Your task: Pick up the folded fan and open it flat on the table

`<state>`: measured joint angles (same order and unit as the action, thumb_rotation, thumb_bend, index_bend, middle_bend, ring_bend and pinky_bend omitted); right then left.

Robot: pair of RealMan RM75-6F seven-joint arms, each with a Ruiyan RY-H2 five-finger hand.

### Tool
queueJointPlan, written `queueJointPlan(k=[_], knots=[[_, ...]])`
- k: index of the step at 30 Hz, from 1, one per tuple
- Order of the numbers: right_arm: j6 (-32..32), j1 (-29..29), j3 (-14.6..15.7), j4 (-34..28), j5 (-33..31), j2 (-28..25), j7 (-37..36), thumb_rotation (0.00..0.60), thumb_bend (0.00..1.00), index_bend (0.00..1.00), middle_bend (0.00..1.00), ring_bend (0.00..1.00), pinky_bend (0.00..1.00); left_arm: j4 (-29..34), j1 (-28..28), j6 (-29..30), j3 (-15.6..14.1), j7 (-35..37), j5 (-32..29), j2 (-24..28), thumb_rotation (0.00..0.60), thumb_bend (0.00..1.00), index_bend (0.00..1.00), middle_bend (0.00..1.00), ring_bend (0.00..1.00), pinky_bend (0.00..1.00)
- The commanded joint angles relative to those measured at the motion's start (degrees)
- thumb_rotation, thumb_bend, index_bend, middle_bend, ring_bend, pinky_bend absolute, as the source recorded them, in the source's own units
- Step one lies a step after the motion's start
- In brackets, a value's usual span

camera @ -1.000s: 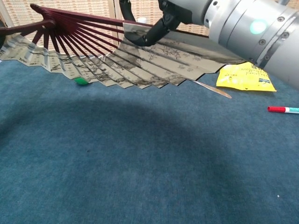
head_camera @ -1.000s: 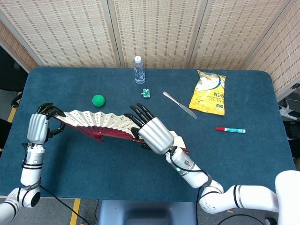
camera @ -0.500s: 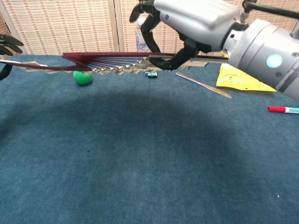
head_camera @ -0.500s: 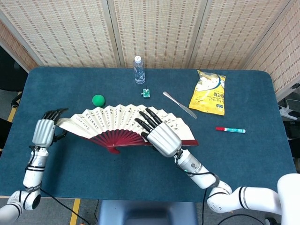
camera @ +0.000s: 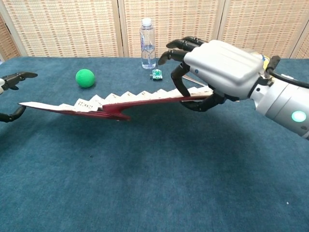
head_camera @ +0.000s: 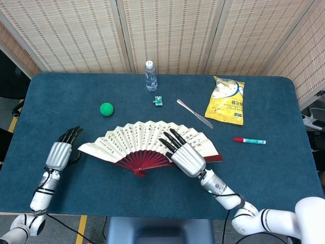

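Note:
The paper fan (head_camera: 147, 142) with dark red ribs is spread wide over the middle of the blue table (head_camera: 264, 168). In the chest view the fan (camera: 116, 102) is nearly flat, its pivot above the cloth and its right end raised a little. My right hand (head_camera: 186, 156) holds that right end, thumb under the outer rib and fingers over it (camera: 217, 70). My left hand (head_camera: 61, 152) hovers just off the fan's left tip with its fingers apart and nothing in them (camera: 9, 96).
A green ball (head_camera: 106, 109) lies behind the fan's left half. Further back are a water bottle (head_camera: 150, 76), a small green clip (head_camera: 159, 101), a knife (head_camera: 194, 113) and a yellow snack bag (head_camera: 226, 100). A red marker (head_camera: 249, 141) lies to the right.
The fan has tipped from steeply tilted to almost flat and come down towards the table. My left hand has let go of its left rib and drawn back; my right hand moved nearer me.

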<state>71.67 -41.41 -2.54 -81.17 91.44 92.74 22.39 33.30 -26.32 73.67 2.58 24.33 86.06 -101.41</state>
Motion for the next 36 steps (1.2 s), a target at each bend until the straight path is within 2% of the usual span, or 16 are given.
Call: queueJointPlan(k=[1,4,7,11,15,17,19,23,25,27,28,31,36], knots=[[-1.3,1.4,0.9,-1.2,-1.4,-0.6,3.0,0.600,0.29,0.00,0.00,0.00,0.00,-1.0,0.6,-1.7,-1.5,-0.4,0.8,0.1,0.600,0.47,0.00,0.00,0.00,0.16],[-2.5,2.3,1.4,-2.7,-2.7,-1.8,7.0,0.600,0.19,0.00,0.00,0.00,0.00,-0.5,0.8,-3.4,-2.7,-0.6,1.4,1.2,0.600,0.46,0.00,0.00,0.00,0.15],[-4.9,2.9,1.7,-6.7,-5.2,-4.2,11.9,0.587,0.10,0.00,0.00,0.00,0.00,2.8,0.7,-5.2,-3.5,0.8,1.8,4.1,0.600,0.45,0.00,0.00,0.00,0.14],[-10.1,3.1,2.2,-13.3,-11.3,-8.7,18.3,0.528,0.06,0.00,0.00,0.00,0.00,12.0,0.2,-8.2,-4.5,3.5,2.0,10.3,0.600,0.45,0.00,0.00,0.00,0.14],[-12.0,3.0,2.4,-15.6,-14.5,-10.2,21.0,0.516,0.05,0.00,0.00,0.00,0.00,14.4,0.1,-8.5,-4.5,3.2,2.0,11.9,0.600,0.44,0.00,0.00,0.00,0.14],[-15.0,2.7,3.0,-19.2,-20.1,-12.8,24.7,0.515,0.05,0.00,0.00,0.00,0.00,17.7,0.1,-8.5,-4.5,4.0,2.1,13.6,0.600,0.44,0.00,0.00,0.00,0.14],[-17.0,2.7,5.0,-24.2,-28.1,-17.6,30.5,0.519,0.05,0.00,0.00,0.00,0.00,22.4,0.6,-7.0,-4.7,8.3,2.8,16.6,0.600,0.43,0.00,0.00,0.00,0.14],[-17.3,2.3,6.7,-29.5,-35.5,-22.0,33.0,0.523,0.04,0.00,0.00,0.00,0.00,28.3,1.2,-6.4,-6.1,13.7,4.0,20.9,0.600,0.43,0.00,0.00,0.00,0.14],[-15.1,3.9,6.7,-30.6,-33.8,-23.4,29.4,0.485,0.04,0.00,0.00,0.00,0.00,32.0,1.9,-5.3,-7.3,16.7,5.1,23.9,0.600,0.43,0.00,0.00,0.00,0.13],[-10.2,7.3,6.2,-31.3,-27.8,-24.7,22.9,0.446,0.04,0.00,0.00,0.00,0.00,34.4,3.2,-2.6,-7.6,15.9,5.8,26.1,0.600,0.44,0.00,0.00,0.00,0.12],[-6.7,9.6,6.4,-30.8,-23.3,-25.2,19.1,0.446,0.04,0.00,0.00,0.00,0.00,35.3,4.2,-0.8,-7.5,13.6,5.8,26.9,0.600,0.44,0.00,0.00,0.00,0.11],[8.8,19.1,9.2,-25.5,-9.3,-26.3,8.5,0.446,0.04,0.00,0.00,0.00,0.00,40.3,8.2,4.4,-6.7,-0.7,3.6,30.1,0.600,0.43,0.00,0.00,0.00,0.08],[25.0,30.0,11.4,-16.4,-1.9,-25.4,-1.3,0.446,0.05,0.00,0.00,0.00,0.00,45.2,12.5,10.6,-5.3,-14.0,1.4,30.7,0.600,0.43,0.00,0.00,0.00,0.05]])
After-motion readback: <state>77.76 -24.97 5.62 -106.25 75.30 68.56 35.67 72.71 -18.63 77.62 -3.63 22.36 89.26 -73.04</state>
